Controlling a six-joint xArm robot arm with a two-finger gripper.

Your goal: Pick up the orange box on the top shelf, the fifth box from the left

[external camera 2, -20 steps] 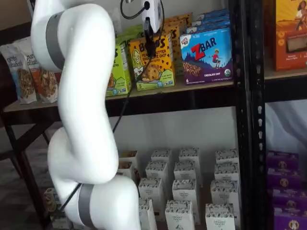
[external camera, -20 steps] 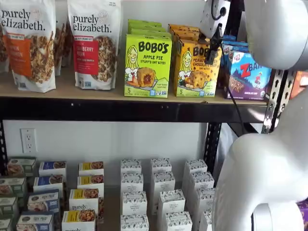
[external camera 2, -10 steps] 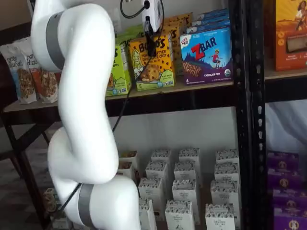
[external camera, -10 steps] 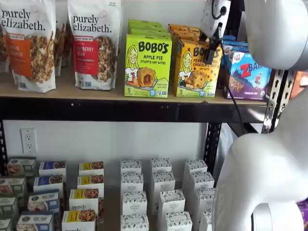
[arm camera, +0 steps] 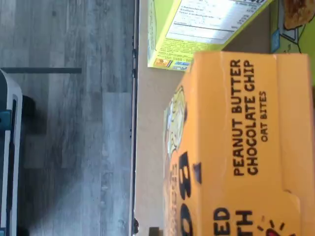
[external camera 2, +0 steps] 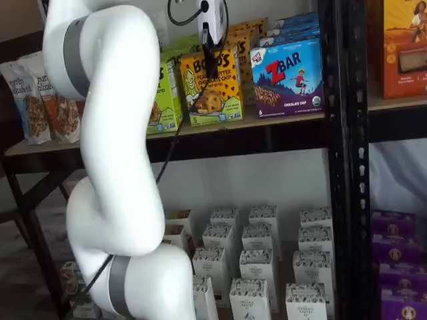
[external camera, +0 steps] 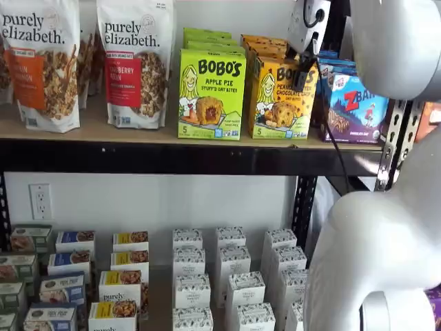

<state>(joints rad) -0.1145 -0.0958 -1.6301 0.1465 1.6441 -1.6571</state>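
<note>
The orange box [external camera: 278,100] stands at the front of the top shelf [external camera: 172,157], between a lime-green Bobo's box [external camera: 210,93] and a blue-purple ZBar box [external camera: 355,107]. It also shows in a shelf view [external camera 2: 215,90], on the shelf [external camera 2: 267,137]. The gripper [external camera: 302,74] hangs in front of the box's upper part, white body above, black fingers over the lettering. It shows the same way in a shelf view [external camera 2: 208,63]. No gap between the fingers shows. In the wrist view the orange box [arm camera: 241,147] fills much of the picture, very close.
Purely Elizabeth granola bags [external camera: 134,62] stand further left on the top shelf. Small white boxes [external camera: 231,276] fill the lower shelf. The white arm [external camera 2: 113,133] stands before the shelves, a cable hanging from the gripper. A black upright [external camera 2: 340,167] rises right of the ZBar box [external camera 2: 287,77].
The gripper has stayed in place in front of the orange box. The box and its neighbours stand where they were.
</note>
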